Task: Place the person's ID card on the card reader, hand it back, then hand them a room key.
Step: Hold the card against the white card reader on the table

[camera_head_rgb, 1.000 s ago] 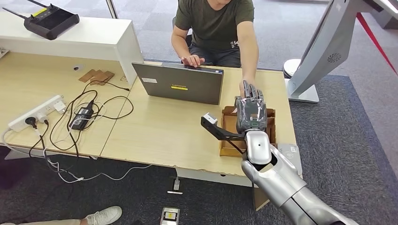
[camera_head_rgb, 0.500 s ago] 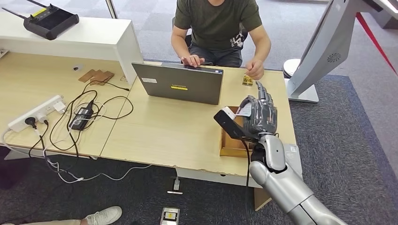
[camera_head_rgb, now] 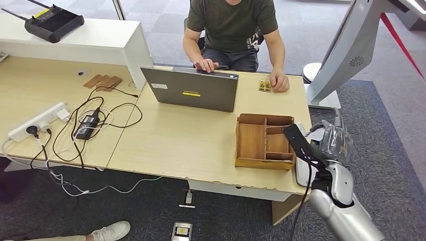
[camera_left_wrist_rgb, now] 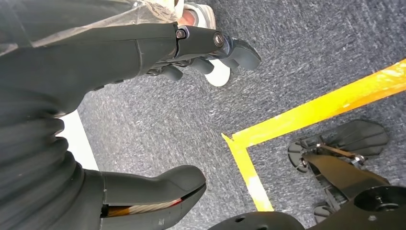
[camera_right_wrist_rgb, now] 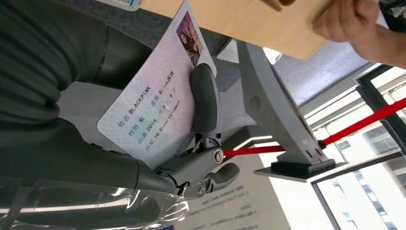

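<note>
My right hand point(camera_head_rgb: 335, 142) hangs just off the table's right edge, beside the wooden box point(camera_head_rgb: 263, 141). It pinches the person's ID card point(camera_right_wrist_rgb: 152, 106), a pale card with a small photo and printed text, between the thumb and fingers point(camera_right_wrist_rgb: 205, 103). A white corner of the card point(camera_head_rgb: 316, 134) sticks out of the hand. A flat pale device, likely the card reader point(camera_head_rgb: 300, 173), lies at the table's near right corner, partly hidden by my forearm. My left hand point(camera_left_wrist_rgb: 86, 81) hangs over the carpet with its fingers apart and nothing in it.
A person sits across the table, one hand point(camera_head_rgb: 279, 82) resting by a small gold object point(camera_head_rgb: 264, 85), the other on the laptop point(camera_head_rgb: 193, 90). A grey monitor stand point(camera_head_rgb: 334, 65) rises at the right. Cables and a power strip point(camera_head_rgb: 40, 119) lie on the left.
My right hand took the card from the person's hand over the wooden box, then swung right and back to the table's right edge. The person's hand withdrew to the far edge.
</note>
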Robot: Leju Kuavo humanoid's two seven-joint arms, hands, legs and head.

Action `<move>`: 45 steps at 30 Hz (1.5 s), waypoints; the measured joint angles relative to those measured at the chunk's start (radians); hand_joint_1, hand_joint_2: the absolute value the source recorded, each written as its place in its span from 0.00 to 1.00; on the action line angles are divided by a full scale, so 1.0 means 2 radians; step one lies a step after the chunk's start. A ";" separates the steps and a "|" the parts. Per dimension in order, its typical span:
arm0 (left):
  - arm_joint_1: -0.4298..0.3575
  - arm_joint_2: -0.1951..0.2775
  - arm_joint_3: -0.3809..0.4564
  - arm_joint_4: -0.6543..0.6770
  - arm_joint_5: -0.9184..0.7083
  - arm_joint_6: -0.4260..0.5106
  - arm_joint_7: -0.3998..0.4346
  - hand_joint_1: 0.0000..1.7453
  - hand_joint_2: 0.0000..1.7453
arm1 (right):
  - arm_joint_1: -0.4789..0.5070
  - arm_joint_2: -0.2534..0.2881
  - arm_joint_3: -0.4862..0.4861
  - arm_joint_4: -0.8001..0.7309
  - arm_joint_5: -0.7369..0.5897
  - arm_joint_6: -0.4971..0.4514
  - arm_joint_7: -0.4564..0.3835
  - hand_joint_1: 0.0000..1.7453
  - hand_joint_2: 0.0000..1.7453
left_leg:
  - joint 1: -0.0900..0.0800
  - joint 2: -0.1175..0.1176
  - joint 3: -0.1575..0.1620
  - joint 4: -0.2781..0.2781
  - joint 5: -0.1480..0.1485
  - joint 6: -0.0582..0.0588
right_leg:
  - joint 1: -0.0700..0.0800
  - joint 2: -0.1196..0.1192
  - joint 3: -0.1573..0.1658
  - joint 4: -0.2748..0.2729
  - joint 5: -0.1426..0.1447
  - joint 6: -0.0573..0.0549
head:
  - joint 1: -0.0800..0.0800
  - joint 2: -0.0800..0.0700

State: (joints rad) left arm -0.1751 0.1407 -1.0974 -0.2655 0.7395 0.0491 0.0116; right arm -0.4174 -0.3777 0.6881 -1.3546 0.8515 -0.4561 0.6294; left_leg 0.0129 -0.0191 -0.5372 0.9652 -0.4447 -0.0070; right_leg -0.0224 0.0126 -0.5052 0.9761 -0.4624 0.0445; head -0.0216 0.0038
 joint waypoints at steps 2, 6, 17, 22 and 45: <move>0.003 0.001 0.001 0.000 0.005 0.003 -0.005 0.00 1.00 | 0.014 -0.013 -0.007 -0.008 -0.008 -0.002 0.002 1.00 1.00 | 0.000 0.000 0.000 0.000 0.000 0.000 | 0.000 0.000 0.000 0.000 0.000 0.000 | 0.000 0.000; 0.013 0.003 0.007 0.000 0.013 0.007 -0.011 0.00 1.00 | 0.043 -0.033 -0.013 -0.019 -0.018 -0.004 0.007 1.00 1.00 | 0.000 0.000 0.000 0.000 0.000 0.000 | 0.000 0.000 0.000 0.000 0.000 0.000 | 0.000 0.000; 0.021 0.003 0.016 0.000 0.023 0.009 -0.020 0.00 1.00 | 0.072 -0.036 -0.002 -0.006 -0.087 0.028 -0.013 1.00 1.00 | 0.000 0.000 0.000 0.000 0.000 0.000 | 0.000 0.000 0.000 0.000 0.000 0.000 | 0.000 0.000; 0.021 0.003 0.017 0.000 0.025 0.009 -0.020 0.00 1.00 | 0.073 -0.028 0.012 0.018 -0.120 0.062 -0.017 1.00 1.00 | 0.000 0.000 0.000 0.000 0.000 0.000 | 0.000 0.000 0.000 0.000 0.000 0.000 | 0.000 0.000; 0.029 0.004 0.017 0.000 0.040 0.014 -0.028 0.00 1.00 | 0.073 -0.026 0.042 0.012 -0.079 0.014 0.022 1.00 1.00 | 0.000 0.000 0.000 0.000 0.000 0.000 | 0.000 0.000 0.000 0.000 0.000 0.000 | 0.000 0.000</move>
State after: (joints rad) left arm -0.1169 0.1491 -1.0634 -0.2659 0.8185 0.0767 -0.0435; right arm -0.2708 -0.4292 0.7730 -1.3300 0.6929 -0.4279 0.6733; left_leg 0.0130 -0.0190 -0.5372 0.9649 -0.4450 -0.0068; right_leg -0.0222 0.0121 -0.5047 0.9763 -0.4625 0.0446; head -0.0217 0.0038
